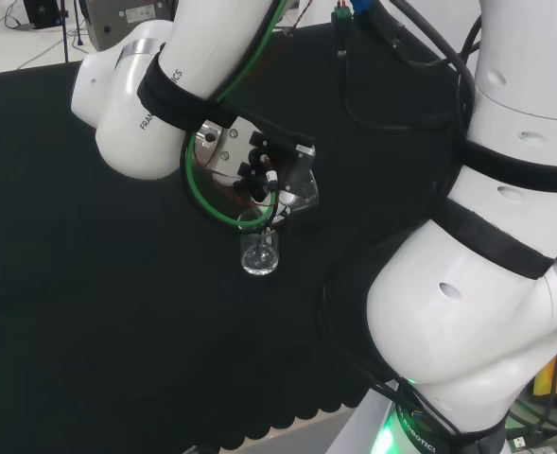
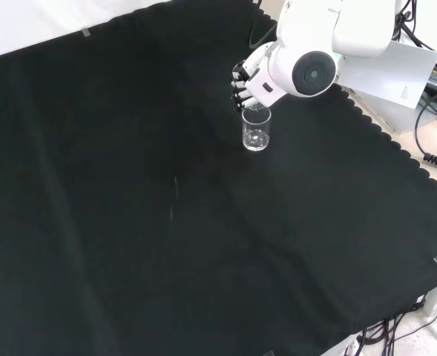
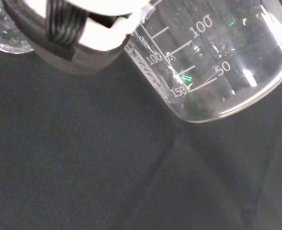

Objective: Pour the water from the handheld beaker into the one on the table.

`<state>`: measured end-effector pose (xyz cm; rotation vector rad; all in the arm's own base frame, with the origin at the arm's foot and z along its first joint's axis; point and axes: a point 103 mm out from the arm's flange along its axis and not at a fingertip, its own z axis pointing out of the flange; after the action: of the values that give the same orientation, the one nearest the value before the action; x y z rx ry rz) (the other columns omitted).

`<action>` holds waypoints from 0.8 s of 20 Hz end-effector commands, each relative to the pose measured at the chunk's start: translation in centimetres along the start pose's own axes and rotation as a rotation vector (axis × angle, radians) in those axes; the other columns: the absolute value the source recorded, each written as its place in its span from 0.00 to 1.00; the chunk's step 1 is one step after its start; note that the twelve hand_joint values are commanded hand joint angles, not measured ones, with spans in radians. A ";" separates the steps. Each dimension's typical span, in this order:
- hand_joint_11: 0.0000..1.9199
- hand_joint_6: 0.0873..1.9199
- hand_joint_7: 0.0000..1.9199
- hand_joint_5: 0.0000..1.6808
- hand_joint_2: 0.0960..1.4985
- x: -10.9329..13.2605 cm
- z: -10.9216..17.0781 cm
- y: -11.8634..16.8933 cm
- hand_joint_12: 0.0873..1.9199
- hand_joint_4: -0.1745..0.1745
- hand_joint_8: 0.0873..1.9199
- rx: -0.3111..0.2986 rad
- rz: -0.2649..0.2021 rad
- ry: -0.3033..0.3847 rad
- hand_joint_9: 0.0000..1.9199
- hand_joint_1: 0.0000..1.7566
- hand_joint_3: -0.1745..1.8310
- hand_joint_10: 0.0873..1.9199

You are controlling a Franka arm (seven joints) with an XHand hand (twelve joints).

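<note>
A small clear beaker point(image 1: 259, 253) stands upright on the black cloth point(image 1: 89, 284); in the front view this table beaker point(image 2: 256, 131) sits just below the arm's round grey cap. The black and white hand point(image 1: 264, 175) hangs right above it, fingers curled round a second clear beaker point(image 1: 300, 196). That held beaker point(image 3: 212, 62) is tipped steeply, its printed scale showing, and its lip point(image 2: 257, 112) is over the standing beaker's mouth. A finger point(image 3: 73, 33) wraps its side. I cannot tell how much water either vessel holds.
The arm's big white links point(image 1: 486, 284) take up the right of the head view. Cables point(image 1: 391, 57) trail over the cloth's far side. The cloth's scalloped edge point(image 2: 396, 148) runs close to the right of the beakers in the front view.
</note>
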<state>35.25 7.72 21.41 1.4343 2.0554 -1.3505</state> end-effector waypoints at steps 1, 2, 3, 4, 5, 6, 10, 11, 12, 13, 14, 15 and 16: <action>0.76 0.00 0.81 0.90 0.66 0.0 0.0 0.0 0.26 0.00 0.00 -0.002 0.001 0.004 0.89 0.75 0.00 0.00; 0.76 0.00 0.81 0.90 0.66 0.0 0.0 0.0 0.26 0.00 0.00 -0.005 0.001 0.010 0.89 0.75 0.00 0.00; 0.76 0.00 0.81 0.90 0.66 0.0 0.1 -0.1 0.26 0.00 0.00 -0.009 0.001 0.018 0.89 0.75 0.00 0.00; 0.76 0.00 0.81 0.90 0.66 -0.1 0.2 -0.1 0.26 0.00 0.00 -0.013 0.001 0.024 0.89 0.75 0.00 0.00; 0.76 0.00 0.81 0.90 0.66 -0.2 0.2 -0.1 0.26 0.00 0.00 -0.015 0.001 0.027 0.89 0.75 0.00 0.00; 0.76 0.00 0.81 0.90 0.66 -0.2 0.3 -0.2 0.26 0.00 0.00 -0.017 0.000 0.031 0.88 0.75 0.00 0.00; 0.76 0.00 0.81 0.90 0.66 -0.7 0.8 -0.3 0.26 0.00 0.00 -0.040 0.002 0.081 0.88 0.75 0.00 0.00; 0.76 0.00 0.81 0.90 0.66 -1.0 1.0 -0.3 0.26 0.00 0.00 -0.047 0.003 0.115 0.88 0.75 0.00 0.00; 0.76 0.00 0.81 0.90 0.66 -1.2 1.2 -0.3 0.26 0.00 0.00 -0.051 0.004 0.149 0.88 0.75 0.00 0.00; 0.76 0.00 0.81 0.90 0.66 -1.4 1.4 -0.3 0.26 0.00 0.00 -0.058 0.004 0.179 0.88 0.75 0.00 0.00; 0.76 0.00 0.81 0.90 0.66 -1.7 1.6 -0.3 0.26 0.00 0.00 -0.069 0.003 0.218 0.88 0.75 0.00 0.00; 0.76 0.00 0.81 0.90 0.66 -1.9 1.8 -0.3 0.26 0.00 0.00 -0.079 0.002 0.253 0.88 0.75 0.00 0.00; 0.76 0.00 0.81 0.90 0.66 -2.2 2.1 -0.3 0.26 0.00 0.00 -0.093 0.002 0.287 0.88 0.75 0.00 0.00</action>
<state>35.72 6.29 22.03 1.5348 2.1193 -1.2333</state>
